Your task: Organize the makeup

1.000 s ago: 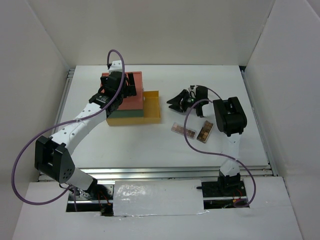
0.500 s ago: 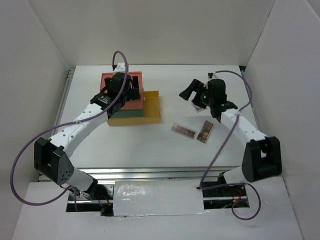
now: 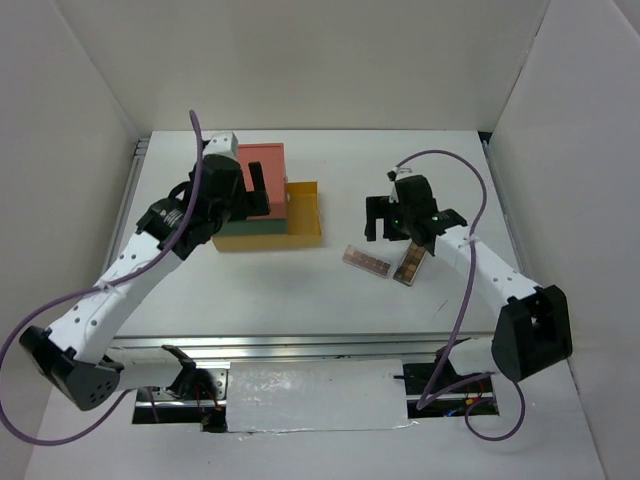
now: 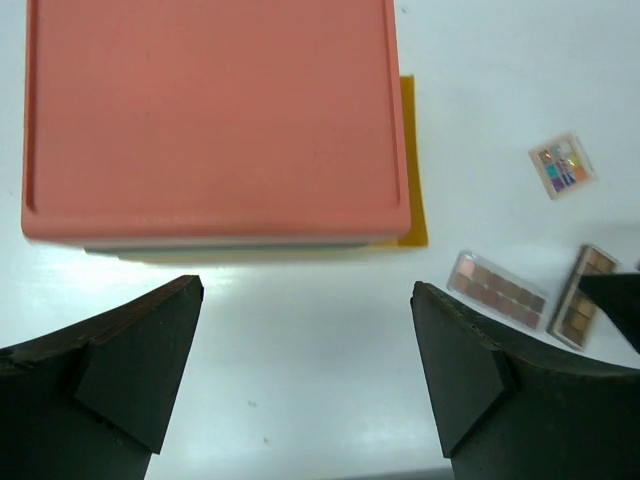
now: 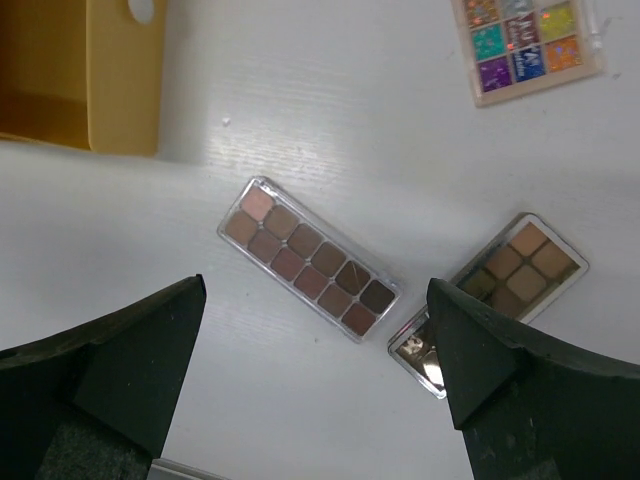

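Note:
Two long brownish eyeshadow palettes lie right of centre on the table, one (image 3: 367, 262) (image 5: 308, 258) beside the other (image 3: 410, 265) (image 5: 500, 290). Both also show in the left wrist view (image 4: 497, 289) (image 4: 582, 308). A small square palette with coloured pans (image 5: 525, 40) (image 4: 562, 166) lies behind them; the right arm hides it in the top view. My right gripper (image 3: 385, 222) (image 5: 315, 370) is open and empty, hovering just above the long palettes. My left gripper (image 3: 243, 200) (image 4: 305, 380) is open and empty at the front of the drawer box. Puffs, disc and tube are out of view.
The stacked drawer box with an orange top (image 3: 262, 175) (image 4: 210, 110) stands at the back left. Its yellow drawer (image 3: 302, 215) (image 5: 80, 70) is pulled out to the right. White walls enclose the table on three sides.
My right gripper has come up and nearer, from behind the palettes to just over them. My left gripper has drawn back from over the box top toward its front left.

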`<act>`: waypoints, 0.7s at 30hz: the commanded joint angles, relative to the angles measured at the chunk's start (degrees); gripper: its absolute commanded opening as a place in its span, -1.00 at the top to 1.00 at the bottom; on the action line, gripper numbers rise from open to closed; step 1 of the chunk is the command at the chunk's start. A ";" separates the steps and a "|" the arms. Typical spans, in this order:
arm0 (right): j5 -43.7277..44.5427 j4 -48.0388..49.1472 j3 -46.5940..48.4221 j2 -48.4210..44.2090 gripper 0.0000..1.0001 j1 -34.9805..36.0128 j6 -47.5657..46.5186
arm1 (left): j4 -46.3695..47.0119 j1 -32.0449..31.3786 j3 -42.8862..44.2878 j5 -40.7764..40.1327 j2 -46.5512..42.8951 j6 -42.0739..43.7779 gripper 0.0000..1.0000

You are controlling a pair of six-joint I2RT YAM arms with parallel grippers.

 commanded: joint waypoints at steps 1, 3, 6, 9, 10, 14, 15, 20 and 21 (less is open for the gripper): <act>3.97 -4.92 2.81 4.66 -0.99 4.01 -8.14 | -4.79 -1.32 -2.69 2.43 -4.99 -5.60 -0.99; 2.60 -4.85 3.70 9.22 -0.99 5.60 -11.73 | -5.06 -1.41 -5.41 2.08 -9.12 -5.52 -0.99; 0.82 -3.44 3.96 14.49 -0.99 7.01 -16.31 | -6.29 -1.50 -7.88 2.43 -13.26 -3.16 -0.99; 4.24 -4.31 6.06 19.25 -1.00 9.56 -18.43 | -7.79 -1.50 -9.46 3.23 -15.11 0.01 -0.99; 5.64 -4.66 7.37 21.44 -0.99 9.91 -18.44 | -8.49 -1.41 -10.51 2.62 -15.72 0.45 -0.99; 6.61 -5.45 9.93 26.02 -0.99 10.70 -19.22 | -7.10 -1.32 -14.20 1.64 -17.65 2.30 -0.99; 6.88 -5.45 10.20 27.68 -0.99 10.71 -19.49 | -6.48 -1.23 -15.86 2.16 -18.10 2.65 -0.99; 7.67 -7.64 13.44 32.08 -0.93 11.84 -19.76 | -3.57 -1.23 -20.09 3.49 -19.86 3.71 -0.99; 8.02 -8.26 13.97 32.71 -0.93 12.11 -19.84 | -3.14 -1.15 -21.06 3.23 -19.94 3.80 -0.99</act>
